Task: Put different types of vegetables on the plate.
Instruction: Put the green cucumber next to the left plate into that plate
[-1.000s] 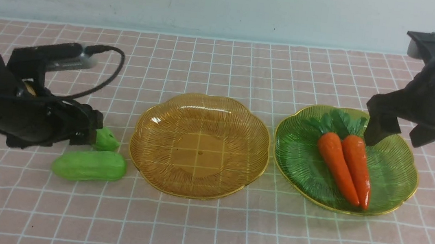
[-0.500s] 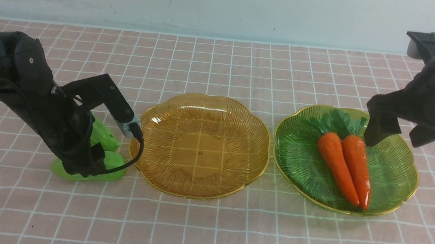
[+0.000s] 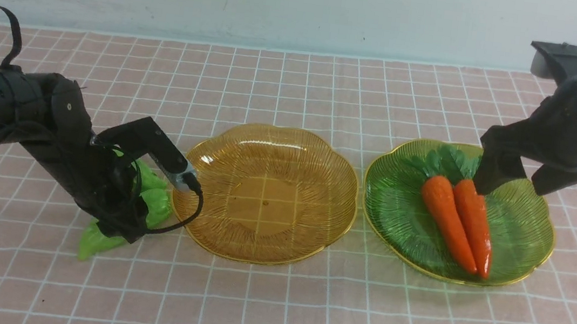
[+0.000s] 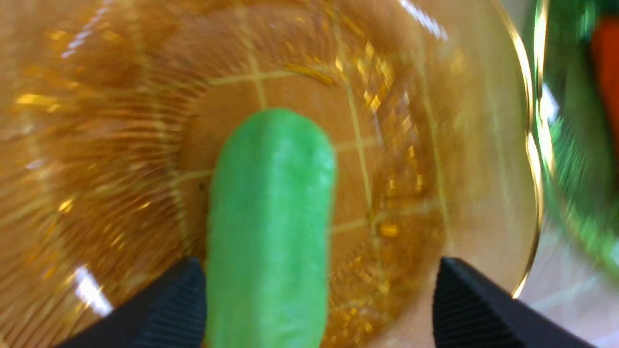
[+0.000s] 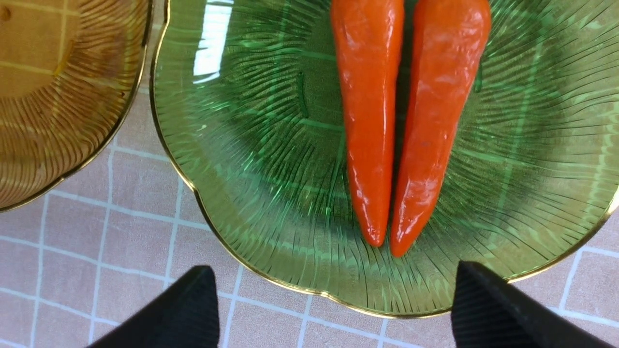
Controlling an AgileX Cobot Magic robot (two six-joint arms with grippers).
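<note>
On the gridded desk, the near cucumber is now lying on the amber plate, while the left end effector is standing open over it and carrots are staying on the green plate.

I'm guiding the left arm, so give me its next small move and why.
Probably move the left gripper gently up and away: its jaws stand open with a cucumber between them, and the cucumber is already on the amber plate.
</note>
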